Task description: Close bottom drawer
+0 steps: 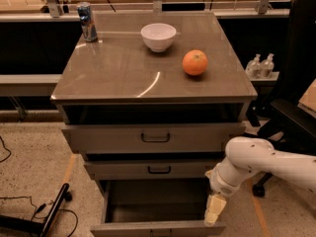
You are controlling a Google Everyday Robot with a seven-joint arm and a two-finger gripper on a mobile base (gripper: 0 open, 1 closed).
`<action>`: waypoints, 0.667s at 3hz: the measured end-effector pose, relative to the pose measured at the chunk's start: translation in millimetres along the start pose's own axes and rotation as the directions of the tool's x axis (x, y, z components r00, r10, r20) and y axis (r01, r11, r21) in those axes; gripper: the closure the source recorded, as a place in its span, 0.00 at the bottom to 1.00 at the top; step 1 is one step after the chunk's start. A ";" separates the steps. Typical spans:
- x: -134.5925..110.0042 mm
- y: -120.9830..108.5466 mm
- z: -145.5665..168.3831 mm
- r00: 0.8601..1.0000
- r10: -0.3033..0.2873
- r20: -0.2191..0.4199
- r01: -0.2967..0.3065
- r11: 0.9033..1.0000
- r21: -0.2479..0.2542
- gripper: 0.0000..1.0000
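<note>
The bottom drawer (158, 228) of the grey-beige cabinet is pulled far out, its deep box open and empty, its low front panel at the frame's lower edge. My gripper (215, 210) hangs from the white arm (261, 162) at the drawer's right side, pointing down just above the right end of the front panel. The middle drawer (153, 170) sits slightly out. The top drawer (155, 138) is also a little out.
On the cabinet top (123, 78) stand a white bowl (158, 36), an orange (195, 63) and a drink can (87, 21). A black chair (296, 93) stands at the right. Two bottles (261, 65) sit behind. A dark pole (52, 214) and cables lie on the floor at left.
</note>
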State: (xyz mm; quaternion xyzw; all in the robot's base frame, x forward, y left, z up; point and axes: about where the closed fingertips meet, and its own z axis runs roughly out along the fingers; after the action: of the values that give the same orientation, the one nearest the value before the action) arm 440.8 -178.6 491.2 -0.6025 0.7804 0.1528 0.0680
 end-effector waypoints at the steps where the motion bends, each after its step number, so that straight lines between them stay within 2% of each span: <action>1: 15.6 -6.8 55.6 0.999 -0.028 0.015 0.028 0.999 -0.033 0.00; 2: 35.2 -14.9 117.4 0.999 -0.042 0.025 0.044 0.997 -0.070 0.00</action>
State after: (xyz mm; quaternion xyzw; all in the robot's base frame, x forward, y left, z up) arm 436.7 -176.7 367.8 -0.6194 0.7606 0.1855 0.0591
